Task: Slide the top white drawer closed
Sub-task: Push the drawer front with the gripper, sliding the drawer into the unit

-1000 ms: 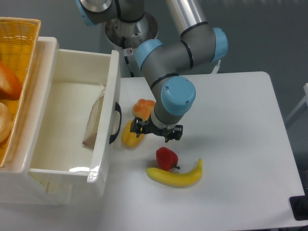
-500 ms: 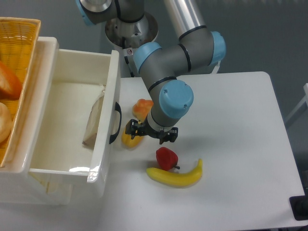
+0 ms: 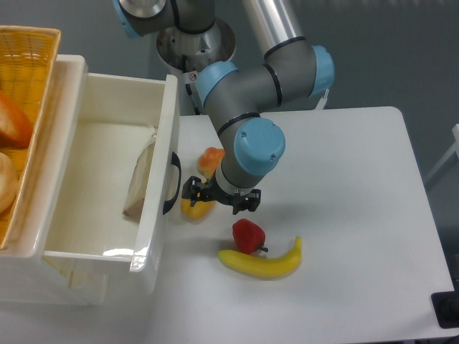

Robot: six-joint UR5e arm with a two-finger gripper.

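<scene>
The top white drawer (image 3: 159,215) stands pulled out to the right, its inside open to view. Its curved black handle (image 3: 172,183) faces the table. My gripper (image 3: 216,198) hangs just right of that handle, low over the table, with a small gap between them. Its black fingers (image 3: 191,190) spread to either side under the wrist and hold nothing, so it looks open. A yellow fruit (image 3: 192,208) lies directly beneath its left side.
A pale bag (image 3: 140,179) lies inside the drawer. An orange fruit (image 3: 210,159), a red pepper (image 3: 248,235) and a banana (image 3: 262,261) lie on the table near the gripper. A yellow wicker basket (image 3: 29,86) sits on the cabinet top at left.
The gripper has moved left and slightly down, closer to the drawer's handle. The drawer and the fruit have stayed put.
</scene>
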